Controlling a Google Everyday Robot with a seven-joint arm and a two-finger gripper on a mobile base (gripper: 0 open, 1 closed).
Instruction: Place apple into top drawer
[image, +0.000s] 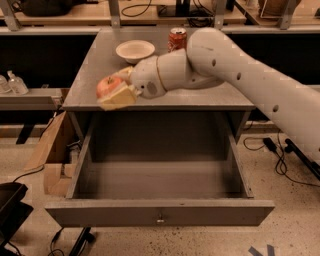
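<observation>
The apple (108, 85), red with a yellowish-pink blush, is held in my gripper (115, 90) above the front left part of the grey cabinet top (210, 97). The gripper's pale fingers (119, 96) are shut around the apple. The top drawer (160, 212) is pulled wide open below, its grey inside bare, with a small latch in the middle of its front panel. The apple is above the cabinet's front left edge, near the drawer's back left corner.
A white bowl (135, 50) and a red soda can (177, 39) stand at the back of the cabinet top. A cardboard box (50, 155) lies on the floor at the left. Cables (270, 145) run on the floor at the right.
</observation>
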